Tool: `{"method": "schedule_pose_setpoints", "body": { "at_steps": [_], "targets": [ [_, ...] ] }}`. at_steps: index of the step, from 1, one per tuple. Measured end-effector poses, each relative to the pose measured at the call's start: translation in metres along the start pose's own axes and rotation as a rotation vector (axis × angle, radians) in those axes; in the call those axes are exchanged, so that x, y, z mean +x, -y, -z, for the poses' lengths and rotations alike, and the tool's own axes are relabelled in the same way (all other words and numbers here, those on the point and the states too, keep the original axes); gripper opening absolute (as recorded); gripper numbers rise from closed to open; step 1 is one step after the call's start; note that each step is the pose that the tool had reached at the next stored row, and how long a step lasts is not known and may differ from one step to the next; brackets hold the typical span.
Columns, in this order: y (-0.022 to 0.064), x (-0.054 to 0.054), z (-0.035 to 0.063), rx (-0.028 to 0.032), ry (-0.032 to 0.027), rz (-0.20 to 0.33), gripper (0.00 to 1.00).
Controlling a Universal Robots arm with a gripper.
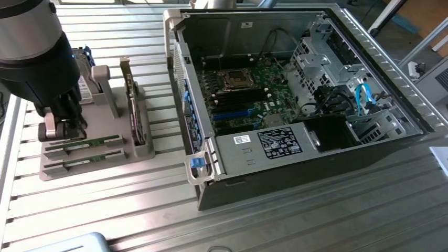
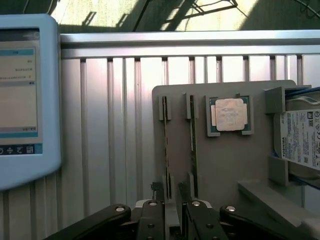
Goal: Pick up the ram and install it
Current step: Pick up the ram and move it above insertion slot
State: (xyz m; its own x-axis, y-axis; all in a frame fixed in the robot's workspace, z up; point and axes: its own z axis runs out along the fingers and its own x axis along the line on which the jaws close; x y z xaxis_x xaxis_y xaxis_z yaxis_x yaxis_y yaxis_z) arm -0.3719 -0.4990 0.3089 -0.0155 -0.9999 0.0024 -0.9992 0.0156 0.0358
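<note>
Two rams stand on edge in slots of a grey holder (image 1: 105, 157): one ram (image 1: 85, 143) farther back and a second ram (image 1: 81, 160) nearer the front. In the wrist view they run edge-on as thin lines, ram (image 2: 165, 145) and ram (image 2: 192, 140). My gripper (image 1: 60, 128) hangs low over the end of the holder at the exterior view's left, by the end of the rear stick. Its dark fingers (image 2: 150, 220) stand apart, with the holder showing in the gap of the gripper (image 2: 172, 212). Both sticks sit in their slots.
An upright expansion card (image 1: 133, 110) stands in the same holder, with a silver processor chip (image 2: 230, 114) and a hard drive (image 2: 302, 140). The open computer case (image 1: 210, 173) with its motherboard (image 1: 245, 94) lies at the exterior view's right. A light-blue tablet (image 2: 20, 100) rests on the slatted table.
</note>
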Motion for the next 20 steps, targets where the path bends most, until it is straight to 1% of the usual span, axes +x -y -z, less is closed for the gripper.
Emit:
{"method": "schedule_pose_setpoints", "body": {
  "at_steps": [7,9,12,20],
  "targets": [
    [0.0004,0.002,-0.0113,0.0,-0.0011,0.007,0.25],
    [0.0008,0.003,-0.0205,0.0,-0.0016,0.013,0.25],
    [0.0011,0.004,-0.0289,0.0,-0.002,0.019,0.25],
    [0.0017,0.006,-0.0435,0.0001,-0.0026,0.028,0.25]
  ]
}}
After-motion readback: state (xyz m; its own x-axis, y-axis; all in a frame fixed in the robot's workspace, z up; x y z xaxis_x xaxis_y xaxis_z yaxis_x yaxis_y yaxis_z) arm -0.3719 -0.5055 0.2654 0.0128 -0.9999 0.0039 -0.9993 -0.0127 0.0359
